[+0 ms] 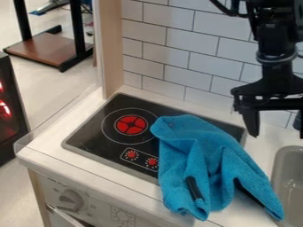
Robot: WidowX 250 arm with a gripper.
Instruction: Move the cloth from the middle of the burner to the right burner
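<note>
Cloth, blue and crumpled, lies below and to the left of the claw, which hangs spread, fairly wide it seems, though one finger is at the view's edge. Behind the claw rises the tiled wall; farther left, the cloth drapes over the stove top onto the table, beside the red-centred burner.

White tiled wall, pale floor, dark-framed stand with a brown, apparently wooden base.
</note>
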